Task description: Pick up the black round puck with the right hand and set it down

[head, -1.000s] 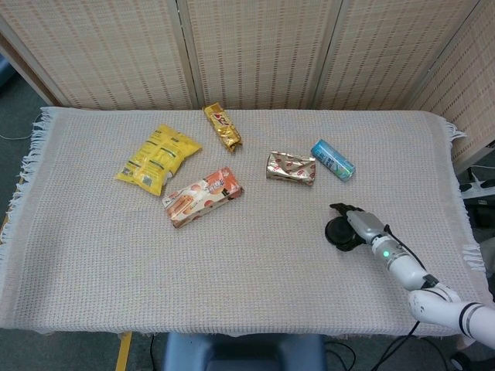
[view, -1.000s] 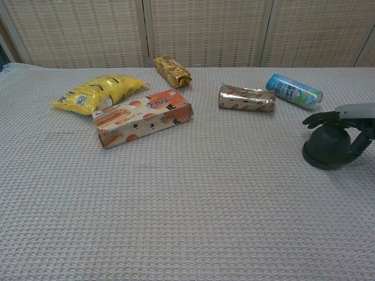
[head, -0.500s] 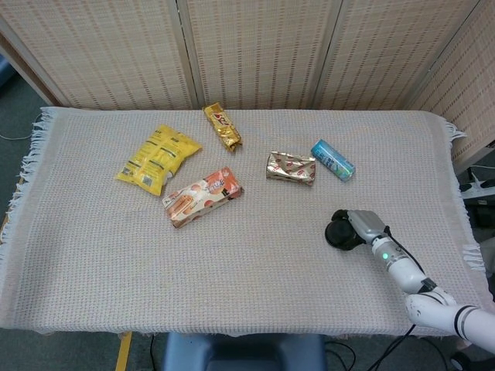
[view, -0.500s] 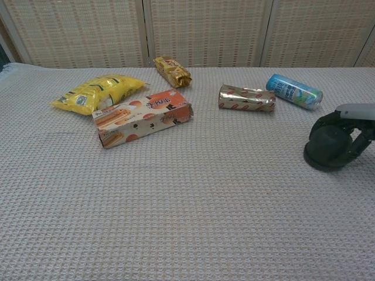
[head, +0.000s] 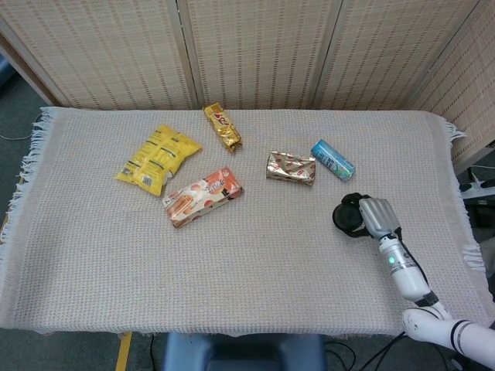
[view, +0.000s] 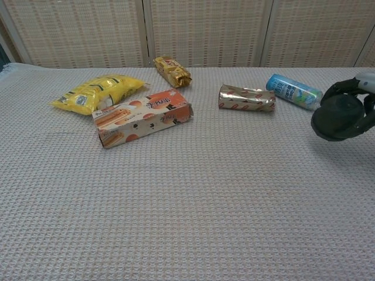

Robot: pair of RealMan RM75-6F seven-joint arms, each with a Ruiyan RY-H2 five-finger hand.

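Five snacks lie across the woven beige cloth point(head: 232, 255): yellow crinkled bag point(head: 157, 158) upper left | orange-white carton point(head: 203, 196) centre-left | gold bar point(head: 222, 127) top centre | silver-red wrapper point(head: 291, 168) | blue can point(head: 332, 159) | black round puck point(view: 337, 117) right edge, raised off the cloth, my right hand point(head: 370, 216) curled round it, fingers point(view: 340, 88) clamped.

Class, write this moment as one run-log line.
right hand: grips black round puck | puck: off the cloth | blue can: just behind | left hand: unseen
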